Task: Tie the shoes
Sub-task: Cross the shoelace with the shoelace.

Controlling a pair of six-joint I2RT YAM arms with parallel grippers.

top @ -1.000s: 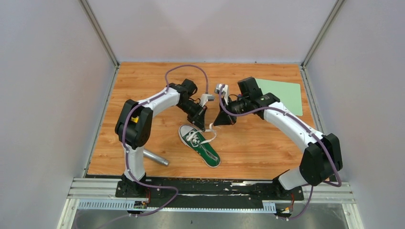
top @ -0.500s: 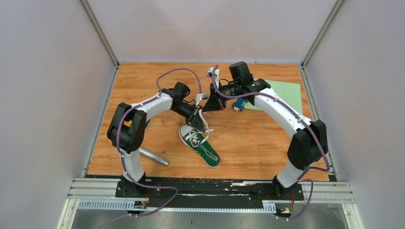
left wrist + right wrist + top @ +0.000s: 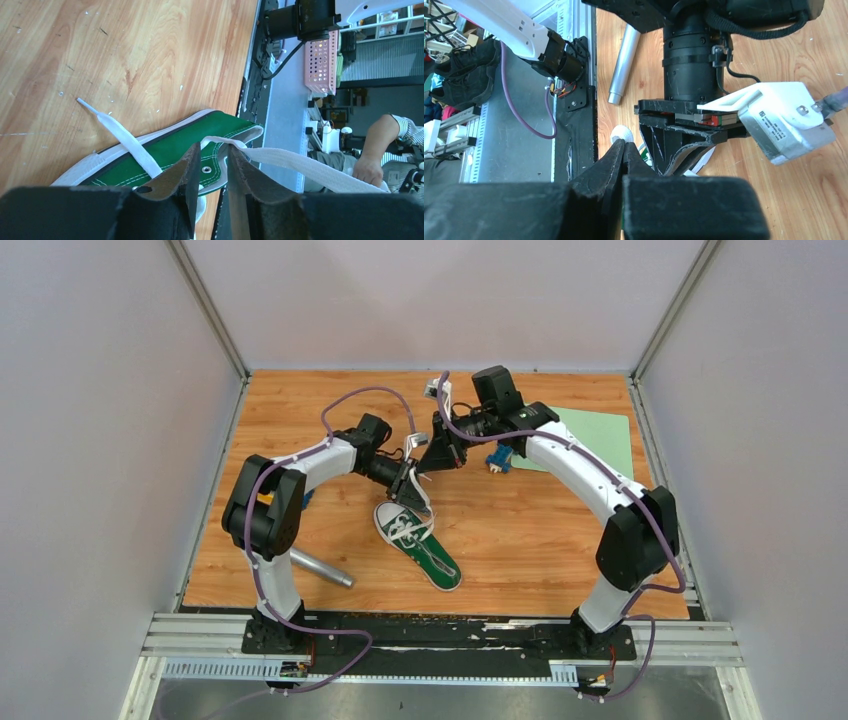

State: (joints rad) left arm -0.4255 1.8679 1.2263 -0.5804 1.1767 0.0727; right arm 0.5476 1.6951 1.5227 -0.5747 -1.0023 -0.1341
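The green sneaker (image 3: 420, 548) lies on the wooden table, its white toe cap toward the back. My left gripper (image 3: 410, 483) hovers just behind the toe. Its jaws (image 3: 214, 147) stand parted over the shoe's green side (image 3: 170, 150). One white lace (image 3: 310, 165) hangs over a fingertip and runs taut off to the right. A second lace (image 3: 125, 140) lies slack across the shoe onto the wood. My right gripper (image 3: 428, 462) sits close behind the left one with jaws (image 3: 624, 142) pressed together, the toe cap (image 3: 622, 134) beyond them. The taut lace leads toward it.
A metal cylinder (image 3: 320, 570) lies on the table near the left arm's base. A pale green mat (image 3: 595, 435) covers the back right corner, with a small blue object (image 3: 498, 460) at its near edge. Grey walls enclose the table on three sides.
The left jaws were shut on a lace and have parted. The right gripper swung from the shoe's right side to the back, close behind the left gripper. The right arm shifted slightly left.
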